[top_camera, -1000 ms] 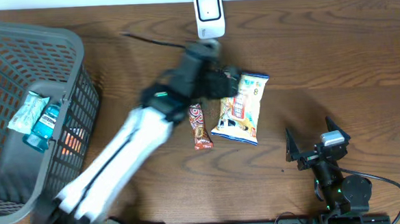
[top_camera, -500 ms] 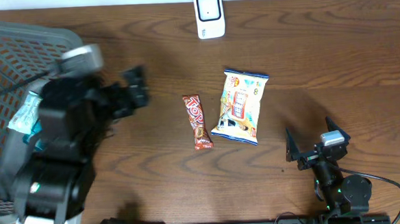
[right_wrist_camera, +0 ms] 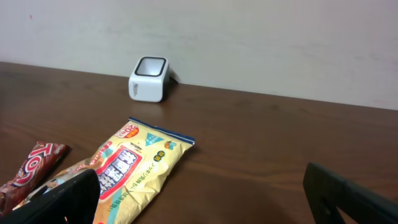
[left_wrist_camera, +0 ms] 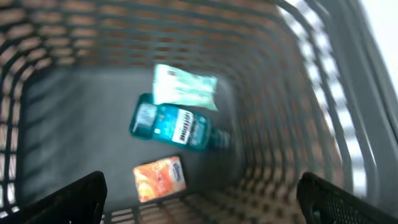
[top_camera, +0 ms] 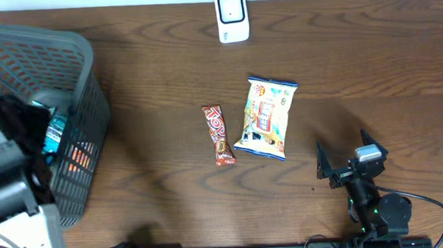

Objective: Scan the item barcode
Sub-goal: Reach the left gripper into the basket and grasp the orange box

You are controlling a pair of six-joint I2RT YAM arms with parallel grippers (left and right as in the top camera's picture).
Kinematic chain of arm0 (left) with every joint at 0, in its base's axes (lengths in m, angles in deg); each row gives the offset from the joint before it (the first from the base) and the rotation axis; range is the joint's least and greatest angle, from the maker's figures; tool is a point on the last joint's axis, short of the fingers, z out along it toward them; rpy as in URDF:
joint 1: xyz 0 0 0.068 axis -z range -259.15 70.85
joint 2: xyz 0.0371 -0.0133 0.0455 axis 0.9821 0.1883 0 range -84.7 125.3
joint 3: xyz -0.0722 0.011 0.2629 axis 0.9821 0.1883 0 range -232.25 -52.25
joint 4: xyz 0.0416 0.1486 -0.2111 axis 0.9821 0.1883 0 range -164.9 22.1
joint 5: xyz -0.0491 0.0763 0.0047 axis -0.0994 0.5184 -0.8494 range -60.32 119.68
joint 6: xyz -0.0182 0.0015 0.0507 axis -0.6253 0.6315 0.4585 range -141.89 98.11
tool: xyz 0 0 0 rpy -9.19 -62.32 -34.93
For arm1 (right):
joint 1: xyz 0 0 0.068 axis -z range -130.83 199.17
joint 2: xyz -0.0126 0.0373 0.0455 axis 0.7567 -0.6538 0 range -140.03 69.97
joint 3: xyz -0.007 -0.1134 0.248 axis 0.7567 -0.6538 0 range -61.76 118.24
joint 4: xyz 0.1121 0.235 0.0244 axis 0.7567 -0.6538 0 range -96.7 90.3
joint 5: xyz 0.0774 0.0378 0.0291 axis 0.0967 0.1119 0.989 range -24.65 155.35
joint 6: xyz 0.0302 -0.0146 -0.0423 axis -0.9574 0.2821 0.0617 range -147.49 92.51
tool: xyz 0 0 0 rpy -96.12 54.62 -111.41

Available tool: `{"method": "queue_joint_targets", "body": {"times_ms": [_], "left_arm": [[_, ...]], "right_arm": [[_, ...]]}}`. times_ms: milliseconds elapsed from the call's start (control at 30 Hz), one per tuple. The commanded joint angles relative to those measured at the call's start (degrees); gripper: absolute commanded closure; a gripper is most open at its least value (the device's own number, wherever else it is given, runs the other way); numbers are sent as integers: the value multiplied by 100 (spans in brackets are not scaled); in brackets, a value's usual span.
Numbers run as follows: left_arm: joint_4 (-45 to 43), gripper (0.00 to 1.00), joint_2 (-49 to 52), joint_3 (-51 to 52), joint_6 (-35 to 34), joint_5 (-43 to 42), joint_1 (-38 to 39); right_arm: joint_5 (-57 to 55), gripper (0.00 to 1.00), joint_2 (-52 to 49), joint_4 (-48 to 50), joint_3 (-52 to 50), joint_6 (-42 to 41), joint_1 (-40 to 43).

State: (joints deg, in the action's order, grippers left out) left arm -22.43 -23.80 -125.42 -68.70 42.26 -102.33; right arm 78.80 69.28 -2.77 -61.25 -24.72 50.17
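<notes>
— What's over on the left?

— A grey mesh basket [top_camera: 90, 78], at the left end of the table [top_camera: 370, 63]. The left arm [top_camera: 16, 195] hangs over it, so from above a good part of the inside is hidden.

— What's in it, then?

— Three things on its floor, going by the wrist view. There's a teal bottle [left_wrist_camera: 177, 126] lying on its side. A pale green packet [left_wrist_camera: 185, 87] touches it along one side. An orange packet [left_wrist_camera: 160, 178] lies just beside it on the other side, close to the basket wall. That view is blurred, so I can't read any label.

— Is the claw holding one of them?

— No. The left gripper [left_wrist_camera: 202, 202] is above them with its jaws spread wide. Nothing is between them, and it touches none of the three.

— And outside the basket?

— Mid-table there's a red-brown candy bar [top_camera: 219, 134] lying flat. Just to its right is a yellow snack bag [top_camera: 267, 118], also flat. They're close together, with a strip of bare wood between them.

— Where's the scanner?

— The white scanner [top_camera: 232, 17] stands upright at the far edge of the table. It's beyond the candy bar and the snack bag, and well apart from the basket.

— And the right side?

— The right gripper [top_camera: 346, 161] hovers well above the front right of the table. Its jaws are wide too, and it's empty. It points toward the snack bag and the scanner, and it stops short of the bag without touching it.
</notes>
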Motion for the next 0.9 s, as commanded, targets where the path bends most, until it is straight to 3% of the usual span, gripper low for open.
{"method": "queue_joint_targets", "body": {"times_ms": [0, 167, 367, 600, 867], "left_arm": [[11, 2, 313, -26, -1508, 118, -507], [-190, 2, 892, -22, -2935, -17, -616], [-461, 2, 1755, -20, -2951, -90, -590], [-494, 2, 2872, -20, -1373, -1150, -577], [262, 2, 3696, -20, -1191, -1814, -577]], "right_arm": [[-2, 1, 31, -11, -20, 9, -24], [-2, 1, 31, -11, -20, 9, -24], [-2, 1, 31, -11, -20, 9, -24], [-2, 1, 31, -11, -20, 11, -24], [-2, 1, 31, -11, -20, 9, -24]]}}
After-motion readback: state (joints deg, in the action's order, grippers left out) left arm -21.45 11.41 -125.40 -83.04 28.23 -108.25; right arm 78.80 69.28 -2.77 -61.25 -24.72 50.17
